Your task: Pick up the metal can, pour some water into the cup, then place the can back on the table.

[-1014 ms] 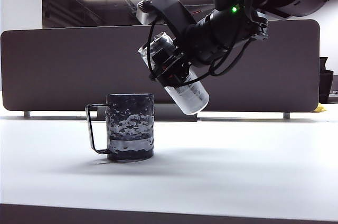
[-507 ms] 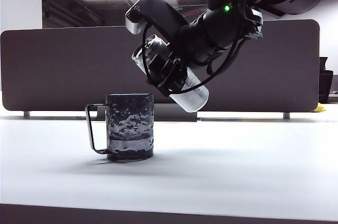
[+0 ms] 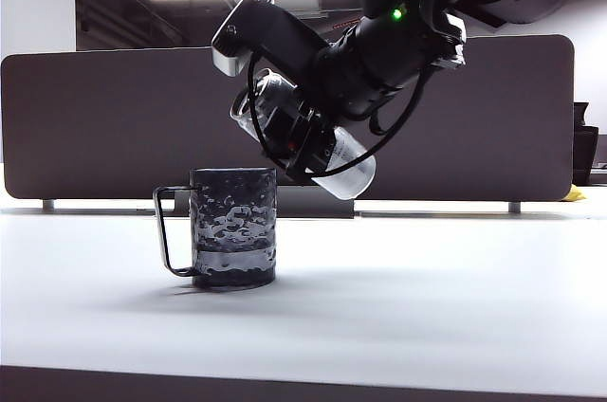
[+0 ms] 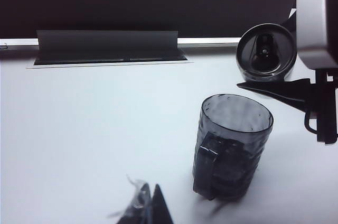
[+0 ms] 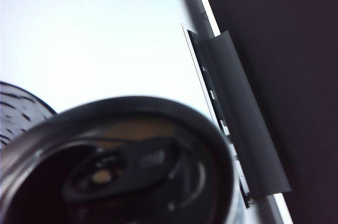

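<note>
The silver metal can (image 3: 349,171) hangs tilted above and to the right of the cup, its open mouth (image 4: 265,52) aimed up-left. My right gripper (image 3: 299,137) is shut on the can's middle; one dark finger (image 4: 280,91) shows beside it. The dark dimpled-glass cup (image 3: 233,227) stands upright on the white table (image 3: 427,298), its wire handle on the left. No stream of water shows between can and cup. In the right wrist view the can top (image 5: 121,166) fills the lower left of the picture, with the cup's rim (image 5: 18,110) beside it. My left gripper (image 4: 150,205) is shut, near the cup (image 4: 232,139).
A dark grey divider panel (image 3: 114,118) runs along the back of the table, with a bracket foot (image 4: 108,47) at its base. A dark object (image 3: 586,151) and a yellow scrap (image 3: 574,193) sit at the far right behind it.
The right arm has shifted left and rolled. The can has tipped further, and its mouth has dropped down-left toward the cup. The cup has not moved.
</note>
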Controlling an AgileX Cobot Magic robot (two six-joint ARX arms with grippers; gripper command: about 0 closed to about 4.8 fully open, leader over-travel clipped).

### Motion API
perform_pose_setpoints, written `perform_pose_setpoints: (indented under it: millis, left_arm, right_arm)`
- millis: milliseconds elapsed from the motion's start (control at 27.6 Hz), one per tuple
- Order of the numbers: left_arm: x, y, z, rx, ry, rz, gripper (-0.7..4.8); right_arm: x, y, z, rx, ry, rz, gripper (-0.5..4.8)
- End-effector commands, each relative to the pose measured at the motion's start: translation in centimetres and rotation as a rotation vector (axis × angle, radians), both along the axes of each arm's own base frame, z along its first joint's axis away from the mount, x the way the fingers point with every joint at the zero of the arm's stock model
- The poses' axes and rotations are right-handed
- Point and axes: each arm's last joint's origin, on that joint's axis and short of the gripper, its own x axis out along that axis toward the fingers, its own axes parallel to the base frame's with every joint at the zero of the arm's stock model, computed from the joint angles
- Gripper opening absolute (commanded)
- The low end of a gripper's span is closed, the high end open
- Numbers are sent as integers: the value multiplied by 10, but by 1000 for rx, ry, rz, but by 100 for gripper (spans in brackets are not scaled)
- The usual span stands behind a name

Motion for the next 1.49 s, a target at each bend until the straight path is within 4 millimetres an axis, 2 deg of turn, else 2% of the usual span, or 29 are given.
perform_pose_setpoints:
  millis: [36, 580, 1485]
  left_arm:
    - [0, 0, 1, 0, -8, 0, -5]
    - [0, 0, 1, 0, -8, 0, -5]
    - [0, 0, 1, 0, -8, 0, -5]
  right_arm:
    - [1, 2, 11, -1, -80, -10, 241]
    - [0, 2, 11, -127, -177, 9, 242]
    - [2, 5, 18, -189, -267, 78, 242]
